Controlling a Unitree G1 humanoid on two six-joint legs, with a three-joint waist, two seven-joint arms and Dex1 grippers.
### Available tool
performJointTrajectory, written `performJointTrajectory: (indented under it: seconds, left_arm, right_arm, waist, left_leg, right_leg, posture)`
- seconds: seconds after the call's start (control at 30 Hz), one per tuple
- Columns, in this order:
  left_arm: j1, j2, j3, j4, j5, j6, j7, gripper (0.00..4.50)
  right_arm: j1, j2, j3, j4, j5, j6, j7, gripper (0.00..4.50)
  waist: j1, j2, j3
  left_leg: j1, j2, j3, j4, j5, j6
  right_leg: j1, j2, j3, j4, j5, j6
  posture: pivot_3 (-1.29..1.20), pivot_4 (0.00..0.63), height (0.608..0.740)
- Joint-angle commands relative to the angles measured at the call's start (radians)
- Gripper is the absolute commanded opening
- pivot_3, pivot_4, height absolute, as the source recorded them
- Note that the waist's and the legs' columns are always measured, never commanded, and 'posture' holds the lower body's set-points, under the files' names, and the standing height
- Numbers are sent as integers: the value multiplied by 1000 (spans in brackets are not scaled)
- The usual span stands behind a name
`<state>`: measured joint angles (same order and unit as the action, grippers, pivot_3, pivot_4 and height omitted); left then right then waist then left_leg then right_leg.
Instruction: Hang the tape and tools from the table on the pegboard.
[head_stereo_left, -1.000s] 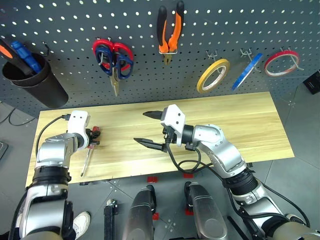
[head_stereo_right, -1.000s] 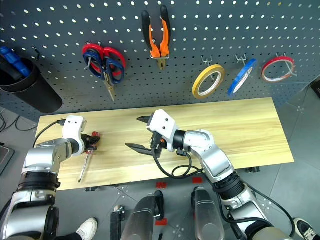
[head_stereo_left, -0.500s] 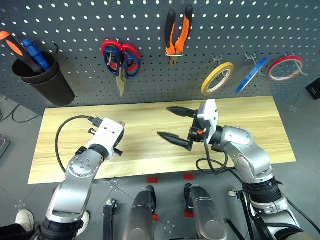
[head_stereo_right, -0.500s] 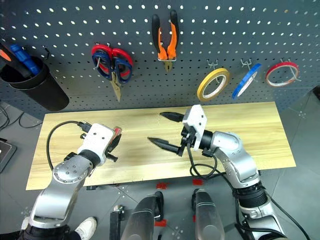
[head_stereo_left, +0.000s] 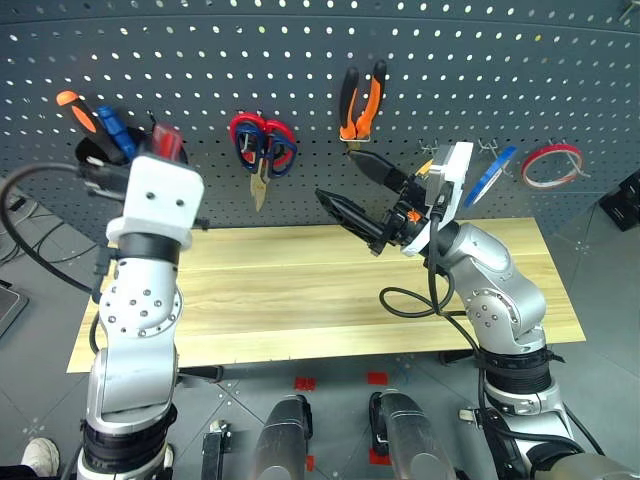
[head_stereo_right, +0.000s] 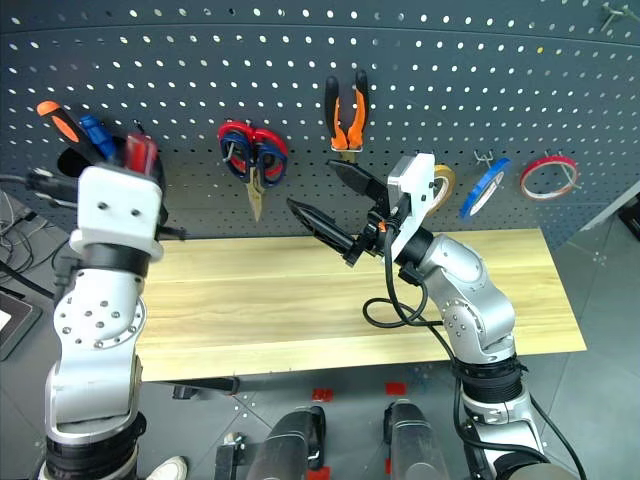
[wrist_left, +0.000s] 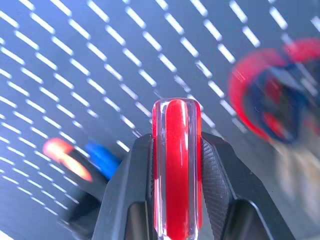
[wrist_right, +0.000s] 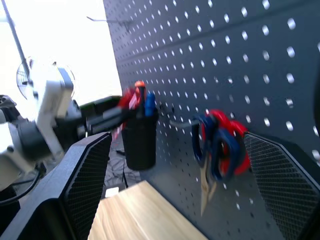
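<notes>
My left gripper (wrist_left: 176, 150) is shut on the red-handled screwdriver (wrist_left: 176, 165), held up in front of the pegboard (head_stereo_left: 250, 60). From the head, the red handle (head_stereo_left: 167, 141) stands right beside a black cup. My right gripper (head_stereo_left: 340, 177) is open and empty, raised over the table (head_stereo_left: 300, 290) below the pliers (head_stereo_left: 360, 100). The dark-blue-handled scissors (head_stereo_left: 273, 150) hang on the board with red-handled ones. The blue tape (head_stereo_left: 493, 163) hangs to the right.
The black cup (head_stereo_left: 95, 160) on the pegboard holds an orange and a blue screwdriver. A yellow roll (head_stereo_left: 425, 166) is partly hidden behind my right wrist; a red roll (head_stereo_left: 550, 165) hangs far right. A black cable (head_stereo_left: 415, 300) loops over the tabletop.
My left gripper has lifted the red-handled screwdriver off the table and up beside the black cup. My right gripper rose toward the board, still open. The view tilted up.
</notes>
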<state>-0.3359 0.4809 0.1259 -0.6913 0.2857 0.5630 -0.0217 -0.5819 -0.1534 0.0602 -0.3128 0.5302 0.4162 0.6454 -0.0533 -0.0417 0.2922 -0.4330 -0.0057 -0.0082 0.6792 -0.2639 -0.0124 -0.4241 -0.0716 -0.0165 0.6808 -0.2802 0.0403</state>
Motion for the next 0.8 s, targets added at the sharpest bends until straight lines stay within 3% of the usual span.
performJointTrajectory:
  seconds: [0.03,0.43,0.8]
  left_arm:
    - [-90,17,50,35,27,-69,32,927]
    - [-464,78,114,454,-34,-234,40,927]
    - [-407,-30,186,475,-130,-137,65,927]
  right_arm:
    - [-37,14,-2,-13,-3,-43,-15,4500]
    - [-104,44,10,30,-26,-60,-48,4500]
    - [-90,32,11,32,-45,-68,-47,4500]
  waist:
    - [0,0,-10]
    - [-2,-1,-17]
    - [-10,0,-18]
  left_leg:
    - [0,0,0,0,0,0]
    - [0,-1,2,1,0,0]
    - [0,0,3,1,0,0]
  right_leg:
    - [0,0,0,0,0,0]
    - [0,1,-1,1,0,0]
    - [-1,1,-1,2,0,0]
  posture:
    - [-115,182,740]
    - [-116,182,740]
    - [-129,189,740]
